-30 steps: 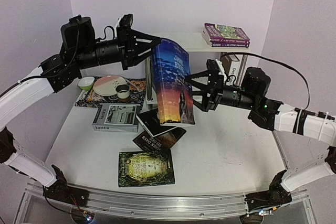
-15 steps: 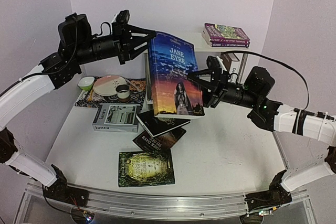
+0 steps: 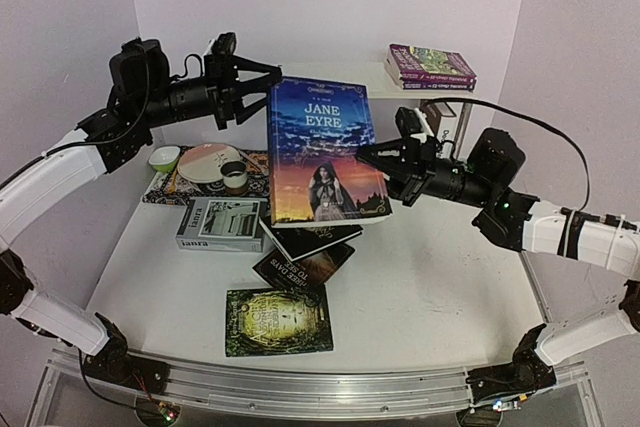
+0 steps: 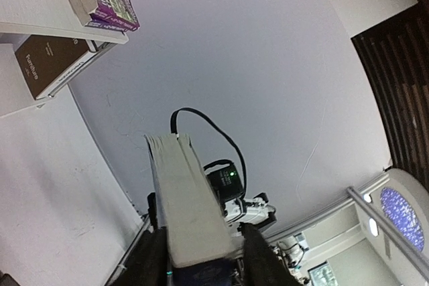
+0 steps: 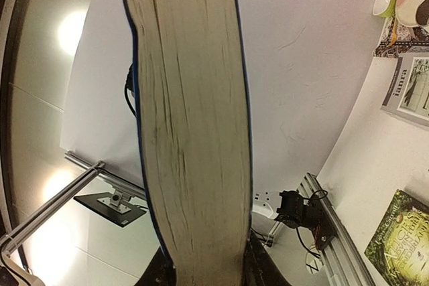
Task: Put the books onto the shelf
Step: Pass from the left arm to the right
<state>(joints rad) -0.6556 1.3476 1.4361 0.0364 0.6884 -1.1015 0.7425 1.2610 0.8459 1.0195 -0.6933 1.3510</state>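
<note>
Entered largest first. We list the desk (image 3: 440, 287), white, which carries everything here. At its far right corner stands the shelf (image 3: 375, 77), white, two tiers on chrome legs. Two purple paperbacks (image 3: 432, 67) lie flat toward the right end of its top tier, and a brown book (image 3: 440, 123) sits in the tier below. The left arm (image 3: 60, 172) and right arm (image 3: 580, 232) reach in from either side and meet over the middle of the desk. Between them the Jane Eyre hardback (image 3: 322, 152) hangs in the air, well above the desk and just in front of the shelf's left end. Its long axis is near upright and its cover faces the near edge. The right jaws are clamped on its right-hand page edge, about halfway down. The left jaws straddle its upper left corner, and we cannot tell whether they press or only flank it. We judge the coming move to turn on this: the shelf lies behind the book and to its right, on the right arm's side, so that arm is the nearer carrier. Lying flat left of centre are a grey book (image 3: 220, 224), two black books (image 3: 305, 239) overlapping, and a green book (image 3: 278, 320) nearest the near edge. A patterned mat (image 3: 262, 169) with dishes lies toward the far left corner.
</note>
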